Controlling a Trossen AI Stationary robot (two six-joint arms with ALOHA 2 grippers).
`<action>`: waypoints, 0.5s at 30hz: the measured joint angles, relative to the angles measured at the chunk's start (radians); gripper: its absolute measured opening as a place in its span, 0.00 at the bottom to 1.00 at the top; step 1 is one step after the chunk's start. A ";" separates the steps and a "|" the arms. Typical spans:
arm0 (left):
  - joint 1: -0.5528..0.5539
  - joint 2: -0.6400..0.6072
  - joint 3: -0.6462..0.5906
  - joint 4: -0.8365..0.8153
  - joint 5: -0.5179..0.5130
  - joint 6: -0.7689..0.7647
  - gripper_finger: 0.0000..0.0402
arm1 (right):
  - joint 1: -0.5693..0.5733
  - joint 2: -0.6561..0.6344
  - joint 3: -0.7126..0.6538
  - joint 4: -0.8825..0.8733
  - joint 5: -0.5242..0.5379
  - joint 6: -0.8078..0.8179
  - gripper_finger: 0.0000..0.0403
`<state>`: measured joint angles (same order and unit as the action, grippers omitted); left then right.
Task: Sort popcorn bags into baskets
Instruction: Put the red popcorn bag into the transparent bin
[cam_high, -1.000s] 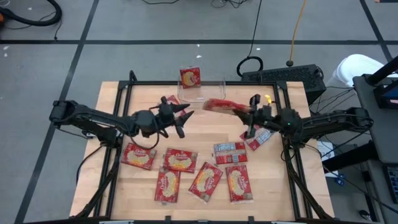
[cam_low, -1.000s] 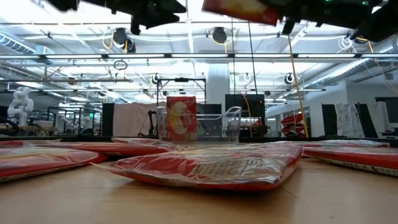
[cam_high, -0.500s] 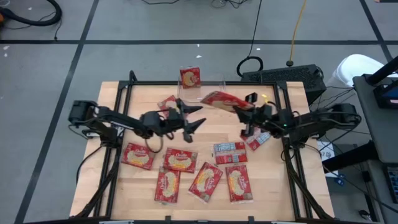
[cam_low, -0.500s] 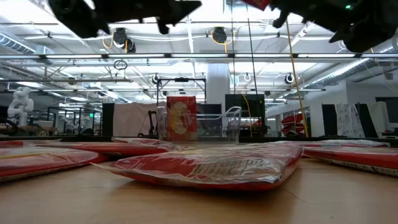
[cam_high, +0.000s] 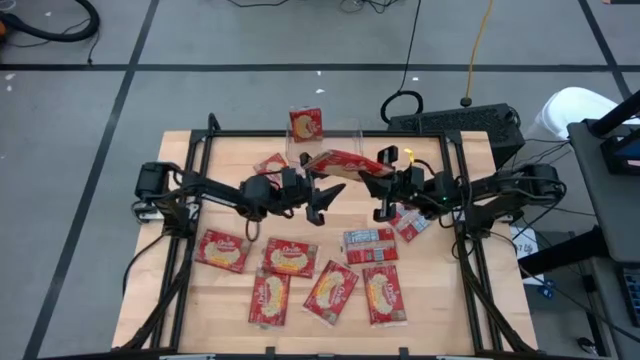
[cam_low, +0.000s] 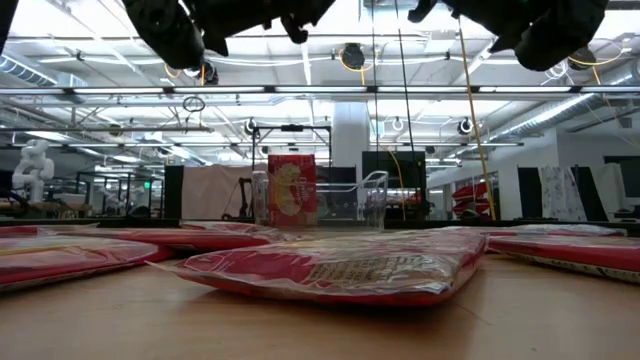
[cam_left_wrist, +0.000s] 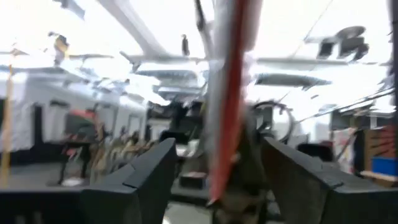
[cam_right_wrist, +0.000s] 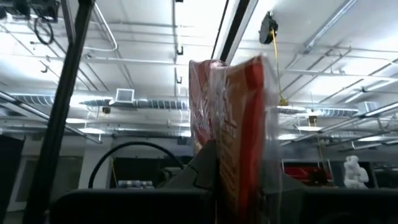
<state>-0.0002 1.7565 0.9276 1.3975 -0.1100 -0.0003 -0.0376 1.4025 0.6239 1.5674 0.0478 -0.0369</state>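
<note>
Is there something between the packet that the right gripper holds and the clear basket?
Nothing visible stands between them. The right gripper holds the popcorn bag in the air, close beside the clear basket. The open left gripper is on the bag's other side, away from the basket.

The high view looks straight down on the whole table (cam_high: 430, 310), while the low view sits at tabletop height, facing level across it into the room. Each wrist view tilts up close toward the ceiling; both share the held popcorn bag (cam_right_wrist: 233, 124).
</note>
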 joint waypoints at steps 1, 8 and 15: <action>0.000 0.006 0.000 0.031 0.017 0.005 0.56 | 0.000 0.000 0.000 0.000 0.000 0.000 0.04; 0.024 0.010 0.000 0.072 0.083 0.020 0.43 | 0.000 0.007 0.002 0.002 0.001 0.006 0.04; 0.053 0.010 0.048 -0.007 0.141 0.001 0.26 | 0.000 0.007 0.008 0.003 0.001 0.001 0.04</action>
<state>0.0528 1.7664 0.9752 1.3902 0.0306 0.0009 -0.0380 1.4094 0.6315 1.5703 0.0486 -0.0357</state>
